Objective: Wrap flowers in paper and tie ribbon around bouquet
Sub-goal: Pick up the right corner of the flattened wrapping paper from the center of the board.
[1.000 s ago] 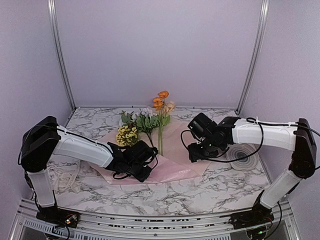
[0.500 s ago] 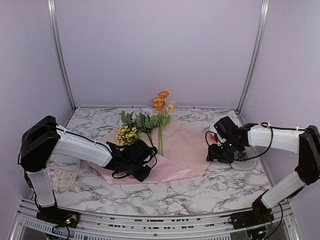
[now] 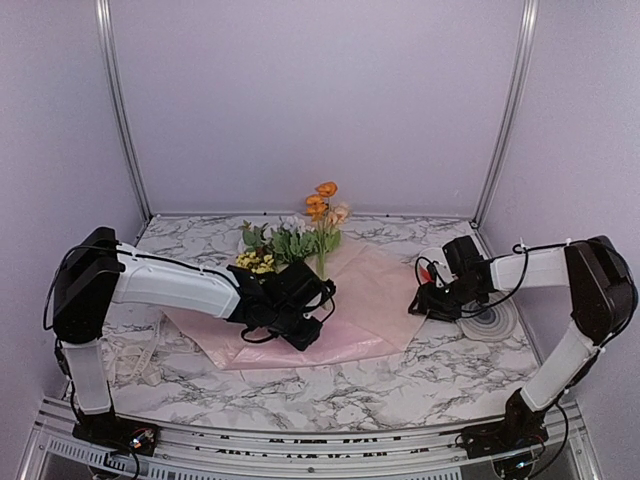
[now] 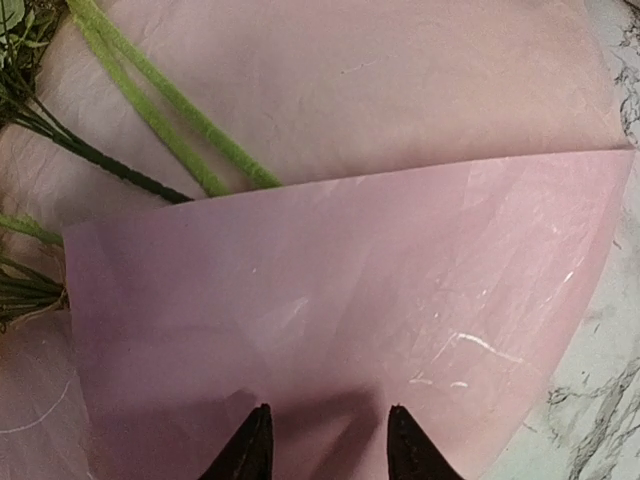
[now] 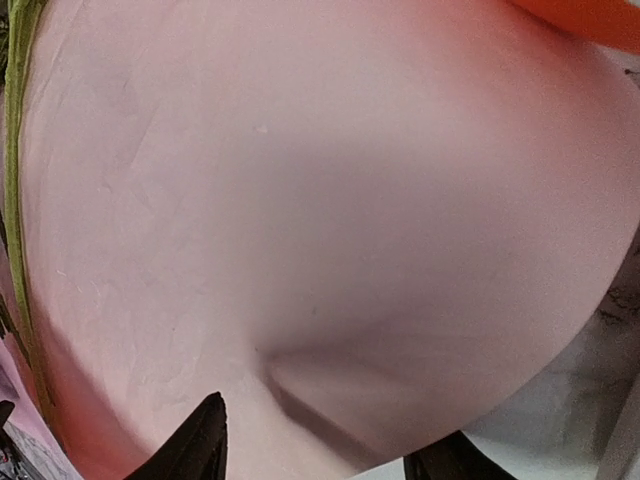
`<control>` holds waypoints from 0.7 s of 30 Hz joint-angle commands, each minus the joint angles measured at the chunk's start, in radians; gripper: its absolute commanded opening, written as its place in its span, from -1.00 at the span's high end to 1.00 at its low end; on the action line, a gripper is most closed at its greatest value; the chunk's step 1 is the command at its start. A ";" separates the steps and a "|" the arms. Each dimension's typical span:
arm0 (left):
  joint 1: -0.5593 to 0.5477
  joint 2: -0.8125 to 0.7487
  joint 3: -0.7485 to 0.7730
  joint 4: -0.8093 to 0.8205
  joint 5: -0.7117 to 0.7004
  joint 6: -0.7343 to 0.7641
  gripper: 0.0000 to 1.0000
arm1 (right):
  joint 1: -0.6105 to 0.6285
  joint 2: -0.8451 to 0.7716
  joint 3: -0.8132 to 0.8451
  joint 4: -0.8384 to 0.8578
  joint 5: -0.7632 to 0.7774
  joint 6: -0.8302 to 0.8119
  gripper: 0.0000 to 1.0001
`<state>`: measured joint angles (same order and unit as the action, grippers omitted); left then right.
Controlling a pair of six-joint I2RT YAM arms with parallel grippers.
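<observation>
Paper (image 3: 372, 290) lies mid-frame under the flowers (image 3: 296, 243). Only the left wrist view shows a flap folded over the stems at the left gripper (image 4: 328, 446), and I can't tell if it grips. The right gripper (image 5: 322, 450) is about half open over the paper.

Your left arm (image 3: 165, 285), right arm (image 3: 540, 268): white shells, black joints, thin black cables looped outside. Your left hand (image 4: 325, 445), right hand (image 5: 320, 445): black, pointed tips.
</observation>
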<state>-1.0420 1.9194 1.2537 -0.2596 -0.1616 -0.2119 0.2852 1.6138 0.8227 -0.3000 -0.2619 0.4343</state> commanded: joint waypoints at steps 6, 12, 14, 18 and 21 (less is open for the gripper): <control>-0.008 0.163 0.168 -0.113 0.041 0.076 0.21 | -0.012 -0.037 -0.032 0.115 0.005 -0.037 0.06; -0.001 0.184 0.198 -0.141 0.014 0.084 0.18 | -0.014 -0.039 -0.027 0.154 -0.038 -0.048 0.74; 0.003 0.195 0.197 -0.148 0.013 0.079 0.18 | -0.014 -0.034 -0.017 0.149 -0.065 -0.052 1.00; 0.013 0.197 0.183 -0.147 0.036 0.075 0.18 | -0.014 -0.072 -0.008 0.129 -0.098 -0.049 1.00; 0.019 0.196 0.177 -0.135 0.054 0.077 0.18 | -0.013 -0.119 0.001 0.114 -0.157 -0.041 1.00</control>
<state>-1.0397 2.0945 1.4353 -0.3500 -0.1261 -0.1448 0.2794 1.5696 0.7826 -0.1860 -0.3378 0.3916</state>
